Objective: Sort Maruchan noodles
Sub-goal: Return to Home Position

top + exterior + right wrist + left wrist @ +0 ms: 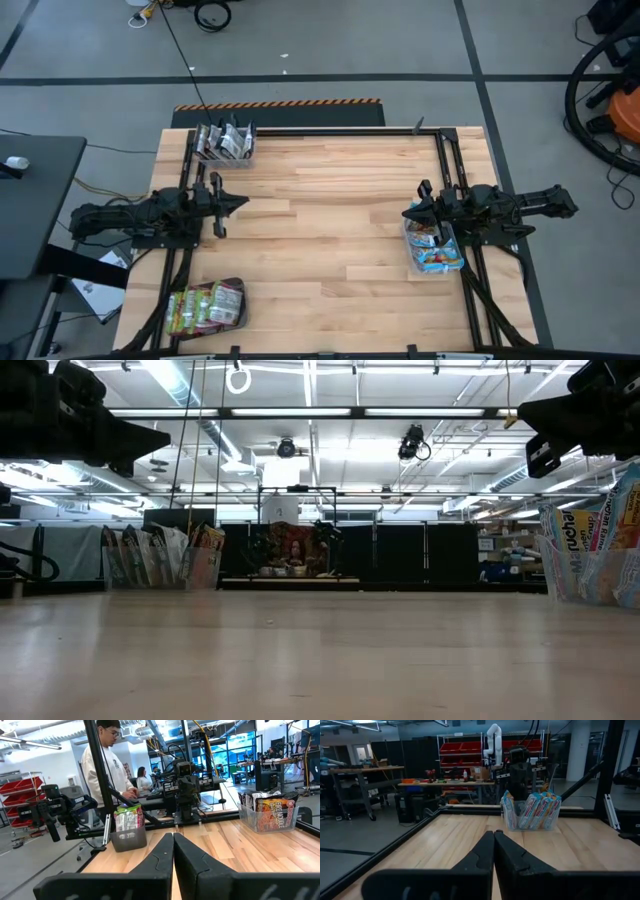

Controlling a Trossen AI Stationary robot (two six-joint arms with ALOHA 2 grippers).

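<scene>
The Maruchan noodles stand sorted in three clear bins on the wooden table. Dark packets fill the far-left bin. Green-yellow packets fill the near-left bin. Blue packets fill the bin at the right edge. My left gripper hovers shut above the table's left side, pointing level toward the right, with nothing in it. My right gripper hovers shut above the blue bin's far end, pointing level toward the left, also with nothing in it.
A black frame rail runs along the table's far edge and down both sides. The bare wooden middle of the table lies between the two grippers. A person in a white top stands beyond the table's left side.
</scene>
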